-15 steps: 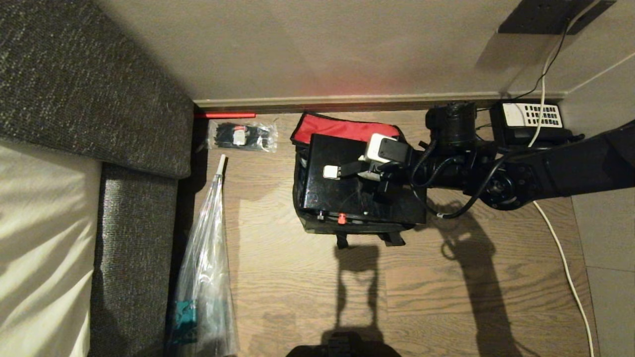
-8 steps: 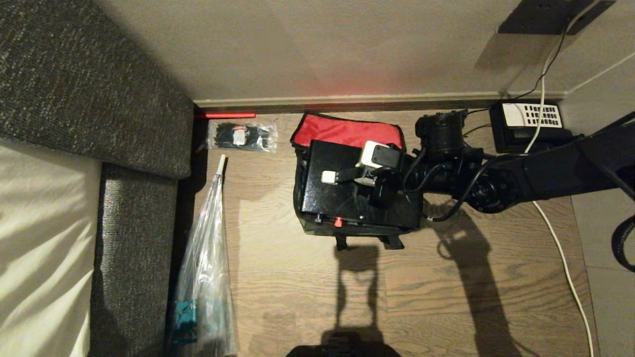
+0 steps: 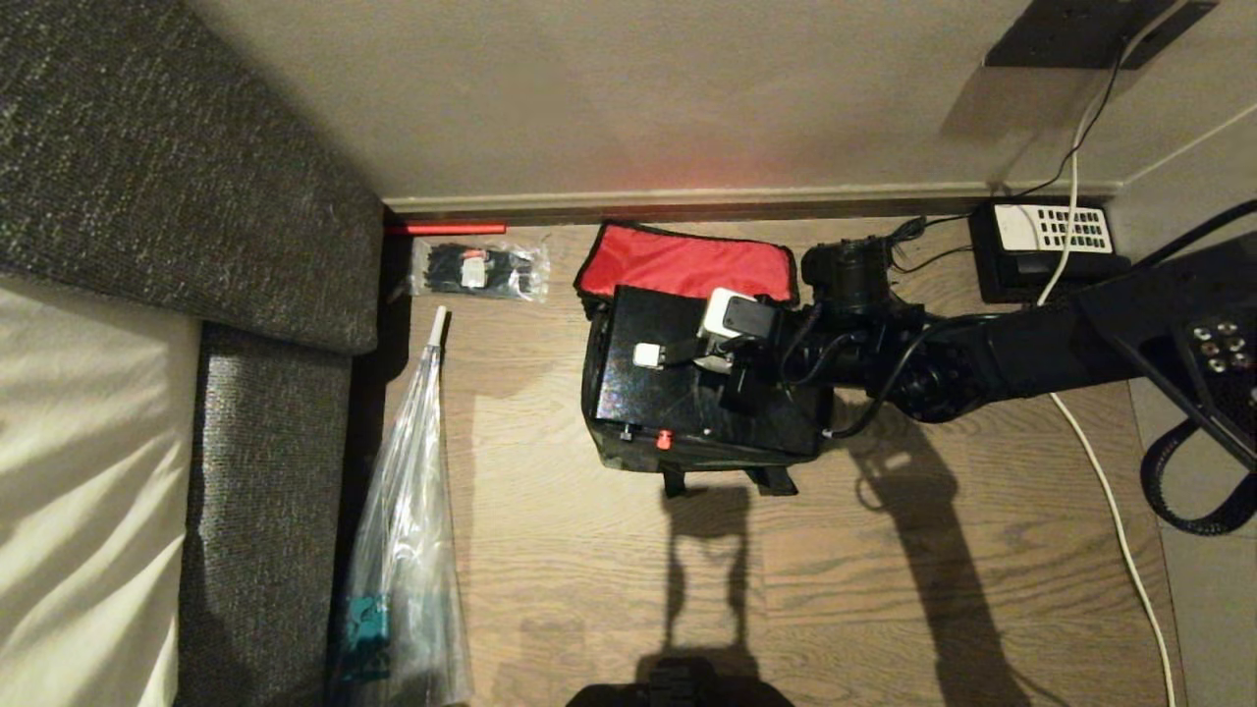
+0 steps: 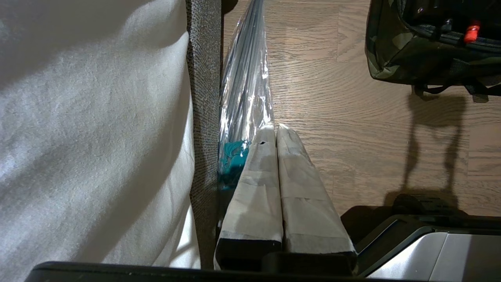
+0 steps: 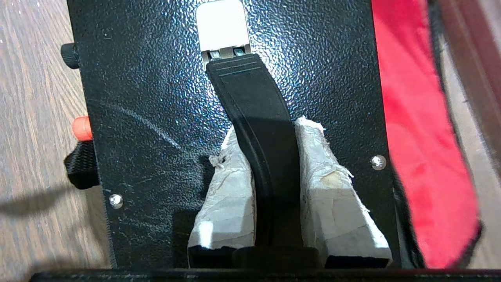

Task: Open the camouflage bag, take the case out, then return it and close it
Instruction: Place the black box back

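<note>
**Right gripper clamped on case handle, case seated in open bag**

Setting: wood-plank floor (image 3: 609, 579) in a corner, pale wall (image 3: 638, 98) with baseboard at the far side, dark grey sofa (image 3: 177, 167) with a cream cushion along the robot's left. A folded clear plastic umbrella (image 3: 408, 550) lies on the floor beside the sofa; a small packet of black cable ties (image 3: 479, 268) sits near the baseboard. A black telephone with white keypad (image 3: 1049, 247) stands by the wall at right, a white cable trailing past it.

Task objects: the camouflage bag (image 4: 395, 58) stands on the floor near the wall, lid flipped back toward the baseboard so the red lining (image 3: 687, 263) faces up. The case (image 3: 687, 393) sits in the bag's mouth, its black textured top exposed, red latch (image 3: 664, 439) on the near edge.

Gripper relation: the right gripper (image 5: 270, 156) is directly over the case top. Its taped fingers (image 5: 231, 184) straddle the black handle (image 5: 254, 113), one on each side, pinching it. The handle's pale end mount shows just beyond the fingertips.

Arm pose: the right arm (image 3: 1031, 344) reaches in from the robot's right, roughly level across the floor, wrist bent down onto the case.

Left gripper (image 4: 276, 131): parked low beside the sofa edge, above the plastic umbrella, fingers pressed together, holding nothing.
</note>
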Tool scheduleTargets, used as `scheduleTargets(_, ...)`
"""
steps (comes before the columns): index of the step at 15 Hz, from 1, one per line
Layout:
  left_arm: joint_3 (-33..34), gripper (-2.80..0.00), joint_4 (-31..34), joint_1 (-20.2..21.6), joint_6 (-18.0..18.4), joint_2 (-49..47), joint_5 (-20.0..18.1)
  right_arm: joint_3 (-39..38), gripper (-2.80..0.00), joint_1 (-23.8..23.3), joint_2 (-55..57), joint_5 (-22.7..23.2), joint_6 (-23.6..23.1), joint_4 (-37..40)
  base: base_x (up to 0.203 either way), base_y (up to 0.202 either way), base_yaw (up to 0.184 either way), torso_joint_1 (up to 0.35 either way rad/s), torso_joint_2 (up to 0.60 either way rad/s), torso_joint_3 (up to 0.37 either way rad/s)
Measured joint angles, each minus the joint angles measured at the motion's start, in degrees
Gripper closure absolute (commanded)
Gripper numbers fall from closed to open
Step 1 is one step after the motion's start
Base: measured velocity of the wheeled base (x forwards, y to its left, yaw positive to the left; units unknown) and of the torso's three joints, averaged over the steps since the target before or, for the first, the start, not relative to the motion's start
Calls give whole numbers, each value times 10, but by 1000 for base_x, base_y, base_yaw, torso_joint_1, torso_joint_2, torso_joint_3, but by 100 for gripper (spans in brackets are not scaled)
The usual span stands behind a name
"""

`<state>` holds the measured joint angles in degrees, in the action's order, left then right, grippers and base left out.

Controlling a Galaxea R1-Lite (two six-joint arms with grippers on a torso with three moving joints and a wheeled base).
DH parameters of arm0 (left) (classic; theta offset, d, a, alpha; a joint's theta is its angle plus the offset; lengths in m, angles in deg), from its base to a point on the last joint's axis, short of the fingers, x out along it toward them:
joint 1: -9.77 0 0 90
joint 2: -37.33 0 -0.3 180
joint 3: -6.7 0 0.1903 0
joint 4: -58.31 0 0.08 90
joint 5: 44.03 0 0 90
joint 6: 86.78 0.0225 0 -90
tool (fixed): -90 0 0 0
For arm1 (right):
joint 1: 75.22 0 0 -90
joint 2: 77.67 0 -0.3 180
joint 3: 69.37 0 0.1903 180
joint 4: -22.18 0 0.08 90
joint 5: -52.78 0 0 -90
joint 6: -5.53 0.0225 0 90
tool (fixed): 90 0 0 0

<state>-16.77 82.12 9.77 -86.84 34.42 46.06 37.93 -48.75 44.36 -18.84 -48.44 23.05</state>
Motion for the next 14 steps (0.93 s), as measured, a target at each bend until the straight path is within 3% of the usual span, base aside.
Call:
scheduleTargets(7, 0, 0, 0, 0, 0, -1, 0, 0, 0, -3, 24, -2, 16, 1, 0, 0, 0, 0, 0, 0)
scheduleTargets(8, 0, 0, 0, 0, 0, -1, 0, 0, -280, -3, 25, -1, 18, 3, 0, 0, 0, 0, 0, 0)
scheduleTargets(14, 0, 0, 0, 0, 0, -1, 0, -51, -280, -6, 13, -3, 19, 61, 0, 0, 0, 0, 0, 0)
